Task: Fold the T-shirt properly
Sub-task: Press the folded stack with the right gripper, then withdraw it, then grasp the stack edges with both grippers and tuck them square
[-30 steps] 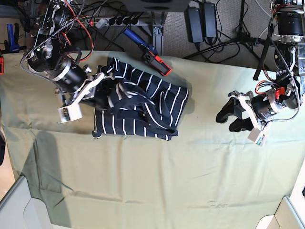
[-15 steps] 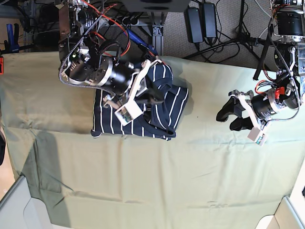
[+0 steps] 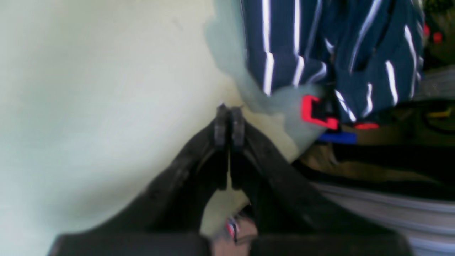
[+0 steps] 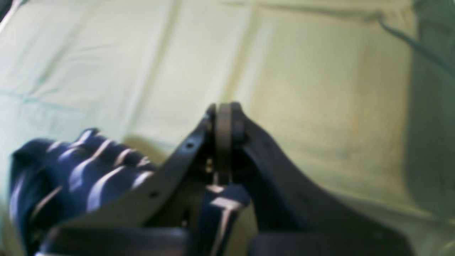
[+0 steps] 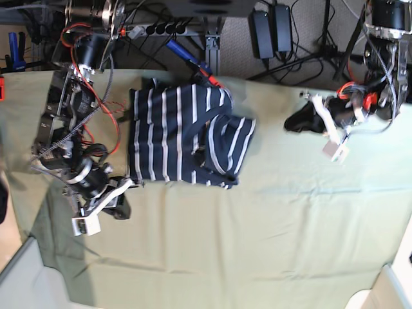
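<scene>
The left claw [image 3: 227,117] is seen fully closed, tips pressed together, w/ nothing held between them; only the green cloth [image 3: 89,89] lies under it. The T-shirt [image 3: 330,53] is found beyond the tips and to one side, apart from the claw, not touched. A red-and-blue tool [image 3: 320,117] is seen near the shirt edge.

The right claw [image 4: 224,121] is also closed, tips together, w/ no fabric pinched at the tips. A part of the T-shirt is seen low beside and behind its fingers; whether it is touched cannot be told. In the base view the T-shirt [image 5: 183,135] lies folded on the counter [image 5: 257,244], btw. both claws.
</scene>
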Controlling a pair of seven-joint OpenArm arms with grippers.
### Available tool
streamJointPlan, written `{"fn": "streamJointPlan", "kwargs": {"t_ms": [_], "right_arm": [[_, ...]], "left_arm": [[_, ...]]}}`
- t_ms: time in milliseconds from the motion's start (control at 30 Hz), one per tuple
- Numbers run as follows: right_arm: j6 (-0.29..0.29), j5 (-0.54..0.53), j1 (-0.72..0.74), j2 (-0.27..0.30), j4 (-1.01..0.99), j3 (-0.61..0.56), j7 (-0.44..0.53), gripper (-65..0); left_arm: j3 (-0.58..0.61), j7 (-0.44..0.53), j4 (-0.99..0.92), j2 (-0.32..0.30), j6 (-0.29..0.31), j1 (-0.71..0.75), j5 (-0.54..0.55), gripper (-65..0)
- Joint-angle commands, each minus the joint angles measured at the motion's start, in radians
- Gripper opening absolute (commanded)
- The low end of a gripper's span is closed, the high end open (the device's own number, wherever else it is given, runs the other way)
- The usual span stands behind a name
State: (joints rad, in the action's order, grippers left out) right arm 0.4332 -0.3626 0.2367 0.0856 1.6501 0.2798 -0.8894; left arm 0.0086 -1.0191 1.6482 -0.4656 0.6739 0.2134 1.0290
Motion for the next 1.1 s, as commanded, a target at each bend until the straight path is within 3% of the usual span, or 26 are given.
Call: {"fn": "streamJointPlan", "kwargs": {"t_ms": [0, 233, 533, 767, 1067], "right_arm": [[0.065, -0.013, 0.051, 0.022, -0.029, 0.001, 0.026, -65.0], [0.065, -0.021, 0.154, 0.055, -0.261, -0.062, 0.026, -65.0], [0.065, -0.023, 0.148, 0.091, -0.315, -0.226, -0.010, -65.0], [0.065, -0.149, 0.148, 0.159, -0.315, -0.251, -0.094, -65.0], [0.066, -0.256, 0.131, 0.223, -0.312, -0.251, -0.162, -65.0]], "left_arm": [[0.019, 0.016, 0.016, -0.011, 0.024, -0.011, 0.012, -65.0], [0.190, 0.023, 0.016, 0.016, 0.024, -0.014, -0.032, -65.0], [0.197, 0.081, 0.016, 0.155, 0.024, -0.078, -0.201, -65.0], [0.216, 0.164, -0.010, 0.152, 0.024, -0.175, -0.333, -65.0], [0.334, 0.274, -0.286, 0.148, 0.024, -0.330, -0.398, -65.0]]}}
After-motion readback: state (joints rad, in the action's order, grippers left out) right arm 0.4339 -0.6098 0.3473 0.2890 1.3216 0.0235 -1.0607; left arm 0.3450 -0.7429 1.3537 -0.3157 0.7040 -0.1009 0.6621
